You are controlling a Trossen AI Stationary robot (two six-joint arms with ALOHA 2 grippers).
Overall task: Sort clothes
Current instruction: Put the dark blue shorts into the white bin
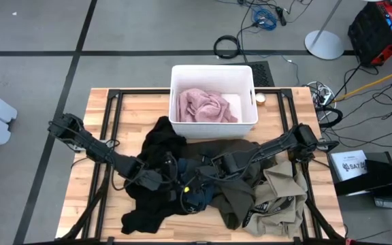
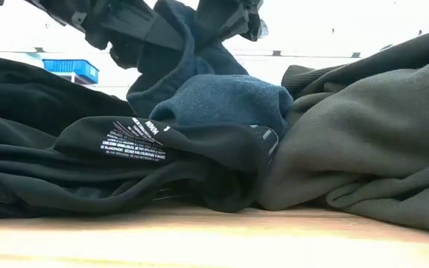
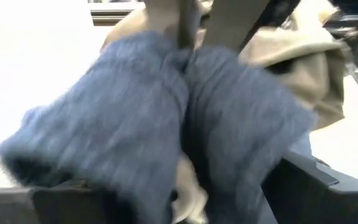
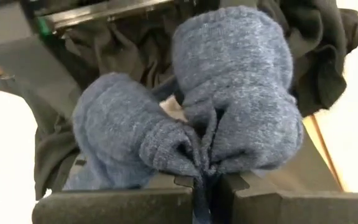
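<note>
Grey floor with cables surrounds a wooden table point(image 1: 80, 204) in the high view. At the top middle of the table stands a white bin point(image 1: 213, 126), and the pale pink garment point(image 1: 204, 107) already lies inside it.

Below the bin, across the middle and bottom of the frame, lies the pile: black clothes point(image 1: 156, 146) on the left, the big dark olive-green garment point(image 1: 233, 197) in the middle, and the khaki-tan garment point(image 1: 281, 197) at the lower right.

Both arms meet over the middle of the pile at the dark blue garment point(image 4: 229, 93). The right gripper point(image 4: 207, 180) is pinched tight on a fold of it, so the blue cloth bunches up just in front of the claw. The left gripper point(image 1: 156, 178) is spread wide right beside the same cloth, with blue fabric between its fingers but not squeezed. I think the blue garment is bunched, so its long way cannot be told.

Small white print shows on a black label point(image 2: 136, 143) in the low view, too tiny to read. A box point(image 1: 350, 163) at the right edge shows letters like "SAT".
</note>
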